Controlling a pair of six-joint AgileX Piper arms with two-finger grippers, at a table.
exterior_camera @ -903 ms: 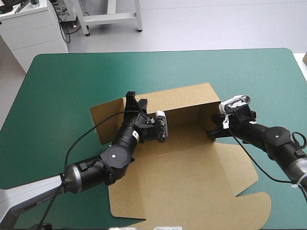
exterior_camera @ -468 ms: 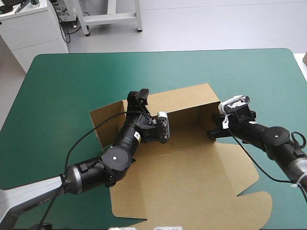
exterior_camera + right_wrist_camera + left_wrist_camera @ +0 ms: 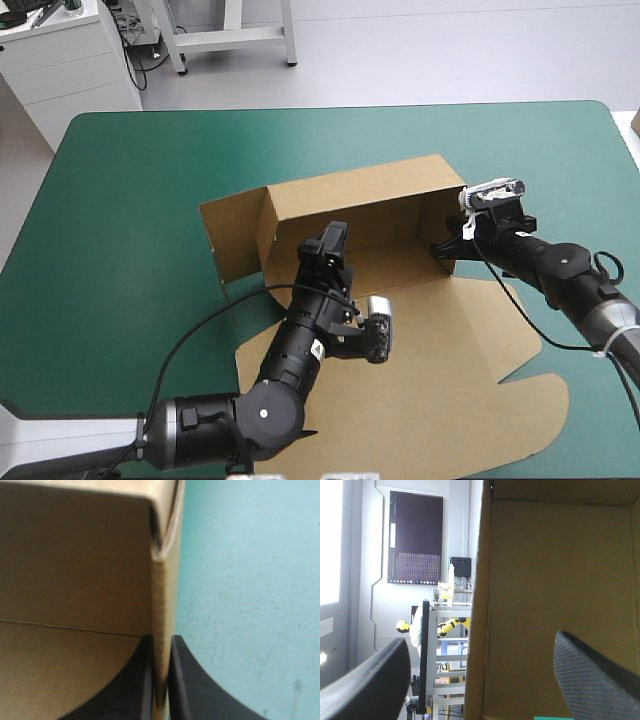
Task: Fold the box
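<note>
The box (image 3: 372, 203) is pinched at its right end wall by the right gripper (image 3: 161, 647). The left gripper (image 3: 331, 243) is held spread, with an upright wall edge seen between its jaws.

box (image 3: 400, 330) | brown board | walls raised | lid flat | mid-table

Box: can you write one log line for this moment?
box: back wall up, lid flat | left gripper: open, over box floor | right gripper: shut on right wall
</note>
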